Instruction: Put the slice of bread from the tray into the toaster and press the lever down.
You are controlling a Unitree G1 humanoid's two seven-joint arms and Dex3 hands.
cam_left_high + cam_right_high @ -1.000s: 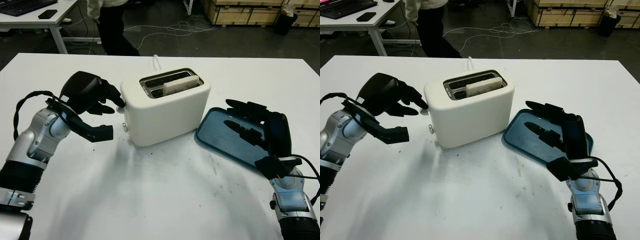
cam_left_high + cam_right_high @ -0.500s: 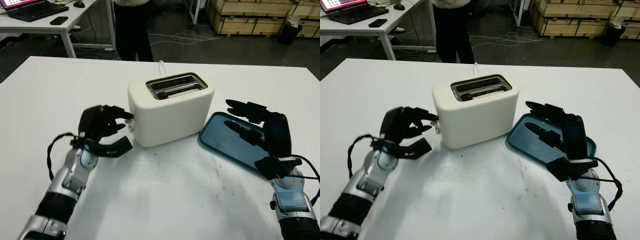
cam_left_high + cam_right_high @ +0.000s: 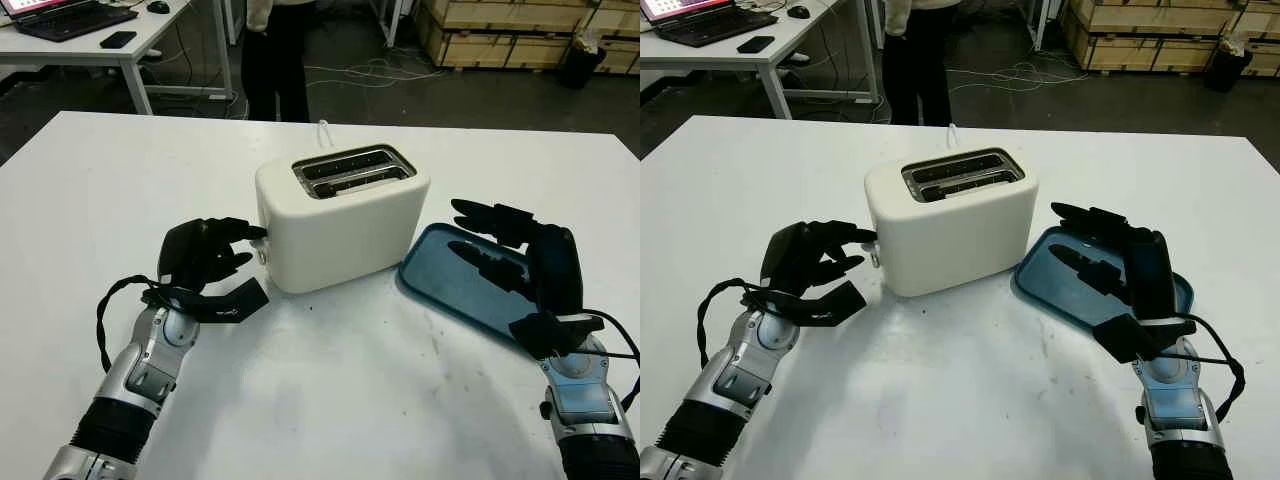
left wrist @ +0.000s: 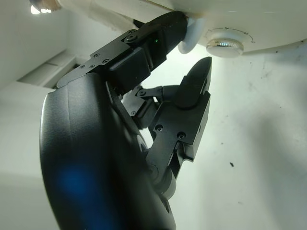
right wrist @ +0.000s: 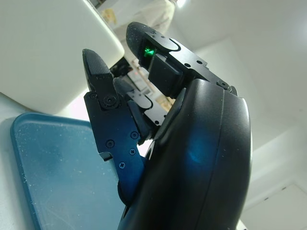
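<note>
While low, glossy rounded toaster (image 3: pixel 340 225)

Our left hand (image 3: pixel 205 262) touches the lever (image 3: pixel 256 232) on the white toaster (image 3: pixel 342 218); our right hand (image 3: pixel 520 262) hovers open over the blue tray (image 3: pixel 440 290).

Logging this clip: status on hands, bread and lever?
Left robot hand at toaster lever, a finger on it, lever low. Bread down in slots, out of sight. Right robot hand open over bare blue tray. Nothing in the way.

Smooth cream plastic toaster (image 3: pixel 340 225) with metal slots; matt blue tray (image 3: pixel 455 285).
</note>
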